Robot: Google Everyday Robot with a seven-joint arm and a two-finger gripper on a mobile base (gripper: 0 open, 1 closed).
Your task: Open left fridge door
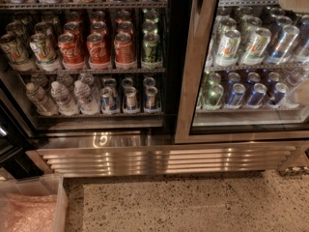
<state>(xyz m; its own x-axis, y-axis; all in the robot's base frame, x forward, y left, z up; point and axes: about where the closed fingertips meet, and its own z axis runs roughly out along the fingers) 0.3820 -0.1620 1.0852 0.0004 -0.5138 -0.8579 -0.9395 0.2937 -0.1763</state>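
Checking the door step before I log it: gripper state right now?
Gripper: open, holding nothing, at the picture's right edge in front of the right fridge door.

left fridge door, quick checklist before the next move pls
1. Left door stands wide open, shelves uncovered: ok.
2. Gripper away from the left door, at the right edge in front of the right door: ok.
3. Gripper open, holding nothing: ok.
4. Right door looks shut: ok.
5. Red cans and bottles upright on their shelves: ok.
6. Bin at lower left clear of the left door's swing: cannot tell.
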